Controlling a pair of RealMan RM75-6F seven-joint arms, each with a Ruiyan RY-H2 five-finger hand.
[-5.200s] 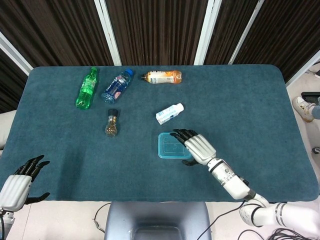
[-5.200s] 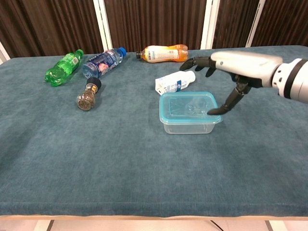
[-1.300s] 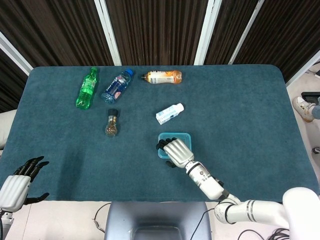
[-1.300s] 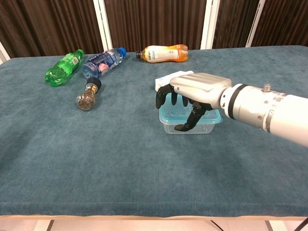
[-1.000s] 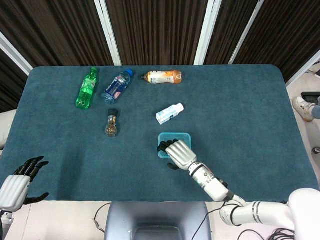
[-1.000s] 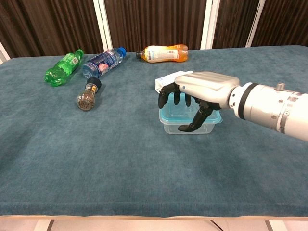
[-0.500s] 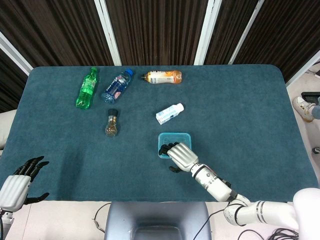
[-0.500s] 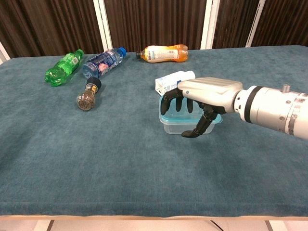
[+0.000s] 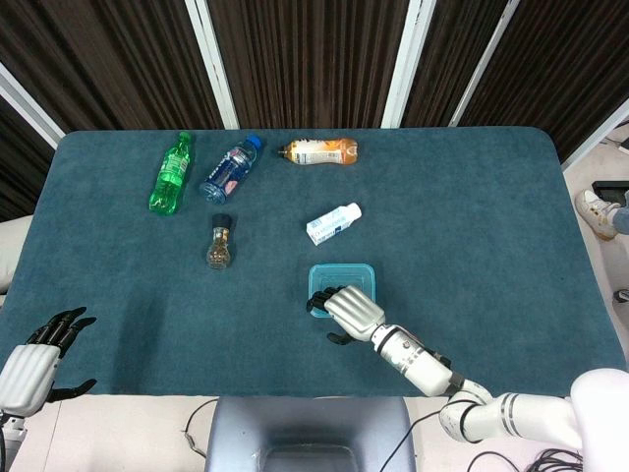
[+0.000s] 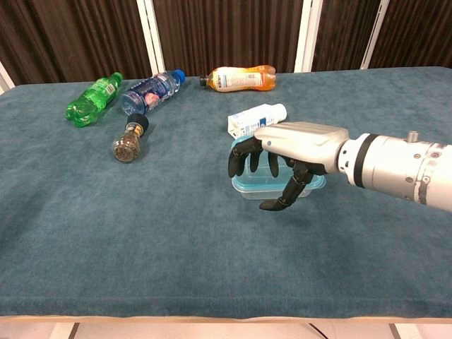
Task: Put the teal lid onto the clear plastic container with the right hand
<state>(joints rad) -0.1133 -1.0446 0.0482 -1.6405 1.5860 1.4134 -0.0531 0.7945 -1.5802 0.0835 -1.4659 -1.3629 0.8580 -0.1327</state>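
The clear plastic container (image 10: pixel 312 186) stands near the table's front middle with the teal lid (image 9: pixel 346 276) (image 10: pixel 272 167) lying flat on it. My right hand (image 9: pixel 350 307) (image 10: pixel 300 145) hovers over its near-left corner, palm down. The fingers hang bent past the lid's left edge, and the thumb points down in front of the container's near wall. I see nothing gripped in it, and whether the fingertips touch the rim I cannot tell. My left hand (image 9: pixel 34 359) rests off the table's near-left corner, fingers spread and empty.
A small white bottle (image 9: pixel 333 222) lies just behind the container. Further back lie a green bottle (image 9: pixel 170 174), a blue-labelled bottle (image 9: pixel 230 169) and an orange bottle (image 9: pixel 319 151). A small black-capped jar (image 9: pixel 219 246) sits to the left. The table's right half is bare cloth.
Over the last several seconds my right hand moved left and down, from over the lid's right side to its near-left corner. The lid stays on the container. My left hand is still.
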